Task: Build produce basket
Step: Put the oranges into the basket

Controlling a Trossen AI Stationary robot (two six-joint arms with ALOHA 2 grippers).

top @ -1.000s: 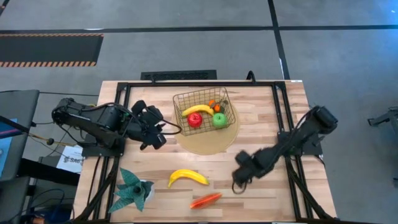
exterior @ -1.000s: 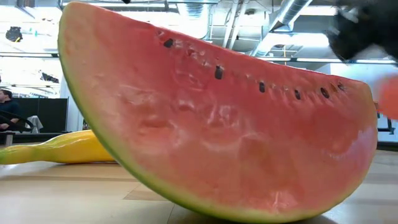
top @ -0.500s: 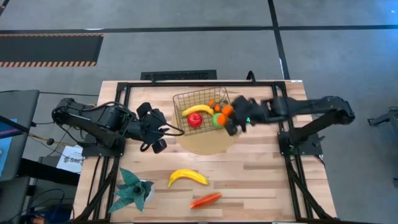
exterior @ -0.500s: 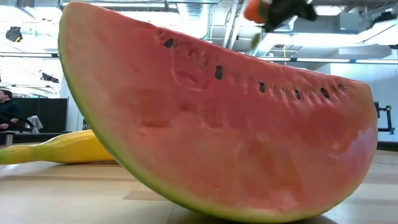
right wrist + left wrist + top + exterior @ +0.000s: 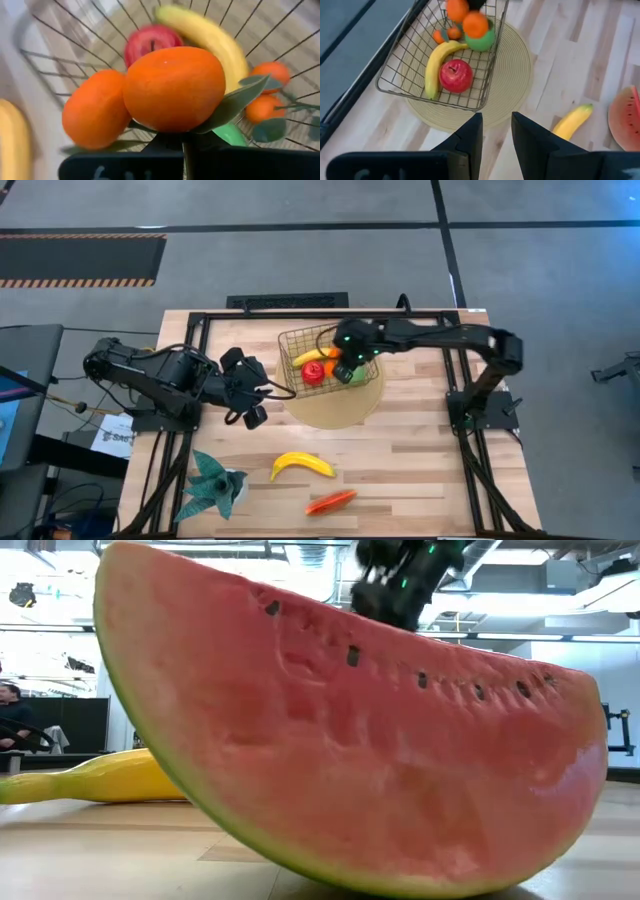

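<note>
Right hand (image 5: 347, 362) extended over the gold wire basket (image 5: 292, 345), fingers closed on a tangerine cluster (image 5: 150, 97) of two oranges with green leaves; cluster held above the basket interior, clear of the contents below. In the left wrist view, same cluster (image 5: 468, 19) seen hanging over the green apple (image 5: 482, 40).

Basket seated on a round tan mat (image 5: 335, 412) near the back of the tabletop (image 5: 420, 470). Inside: red apple (image 5: 312, 374), one banana (image 5: 308, 356), green apple partly hidden under the right hand, and a second small tangerine cluster (image 5: 446, 34) at the far corner.

Left hand (image 5: 250, 387) held high just beside the basket's left side, fingers (image 5: 470, 137) slightly parted with a narrow gap, holding nothing.

Outside the basket, toward the front of the tabletop: second banana (image 5: 302, 466), watermelon slice (image 5: 331, 502), teal spiky plant (image 5: 214, 486). Watermelon slice fills most of the low view, banana behind it.
</note>
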